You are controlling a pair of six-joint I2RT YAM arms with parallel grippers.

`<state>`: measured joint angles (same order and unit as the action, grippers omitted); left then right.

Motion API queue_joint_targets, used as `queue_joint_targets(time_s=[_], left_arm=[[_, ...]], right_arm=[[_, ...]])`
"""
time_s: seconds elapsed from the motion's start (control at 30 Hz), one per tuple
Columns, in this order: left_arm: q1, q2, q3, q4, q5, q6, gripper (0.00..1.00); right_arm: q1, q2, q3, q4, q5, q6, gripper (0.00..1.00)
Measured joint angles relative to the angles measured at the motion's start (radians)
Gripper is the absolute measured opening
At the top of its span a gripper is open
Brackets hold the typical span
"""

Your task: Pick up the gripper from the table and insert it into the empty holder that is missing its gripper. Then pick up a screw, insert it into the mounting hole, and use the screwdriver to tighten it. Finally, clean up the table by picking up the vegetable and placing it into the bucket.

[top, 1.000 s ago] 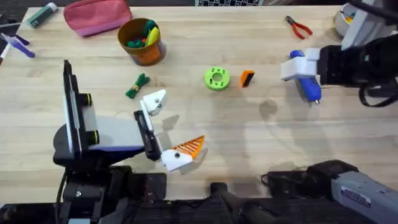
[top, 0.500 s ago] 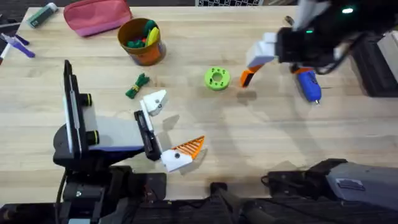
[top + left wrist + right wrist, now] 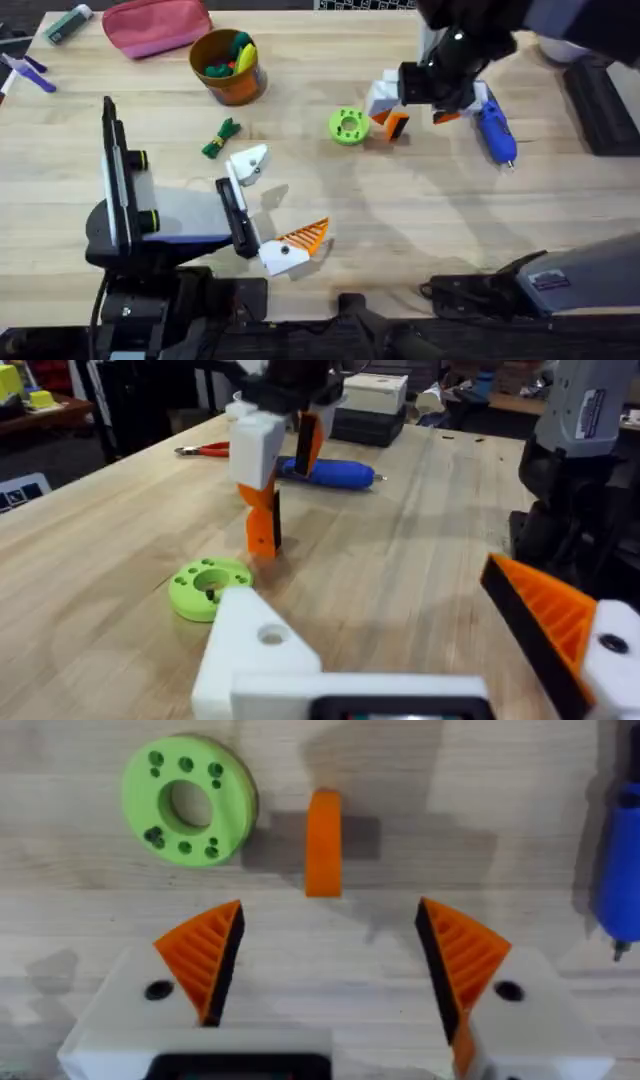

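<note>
In the upper middle of the overhead frame, the right gripper hangs wide-jawed over the orange gripper tip beside the green disc, the wedge's long axis running at right angles to the line between its fingers, while the open-jawed left gripper sits well apart.

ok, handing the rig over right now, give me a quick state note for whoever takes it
Right end effector: open, empty, poised over the loose orange gripper lying beside the green disc.
Left end effector: parked near its base; one finger is a bare white holder with no tip, the other has its orange tip.
Blue screwdriver lies on the table near the right arm.
Vegetable is on the table, near the orange bucket.
Done: nothing yet.
Left: grasp and seat the gripper, screw it down, bin the vegetable.
</note>
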<state>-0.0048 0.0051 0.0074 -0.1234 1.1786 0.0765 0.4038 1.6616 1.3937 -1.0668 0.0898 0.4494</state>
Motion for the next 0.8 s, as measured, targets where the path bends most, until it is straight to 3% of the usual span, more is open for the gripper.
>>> queue_joint_targets(time_s=[0.27, 0.4, 0.63, 0.8], left_arm=[[0.000, 0.000, 0.000, 0.000, 0.000, 0.002, 0.985], [0.000, 0.000, 0.000, 0.000, 0.000, 0.002, 0.985], [0.000, 0.000, 0.000, 0.000, 0.000, 0.002, 0.985], [0.000, 0.000, 0.000, 0.000, 0.000, 0.003, 0.985]], right_arm=[[-0.036, 0.072, 0.000, 0.060, -0.003, -0.059, 0.992], [-0.057, 0.110, 0.000, 0.080, -0.034, -0.129, 0.933], [-0.065, 0.136, 0.011, 0.057, -0.053, -0.170, 0.884], [-0.065, 0.152, 0.081, -0.011, -0.054, -0.154, 0.849]])
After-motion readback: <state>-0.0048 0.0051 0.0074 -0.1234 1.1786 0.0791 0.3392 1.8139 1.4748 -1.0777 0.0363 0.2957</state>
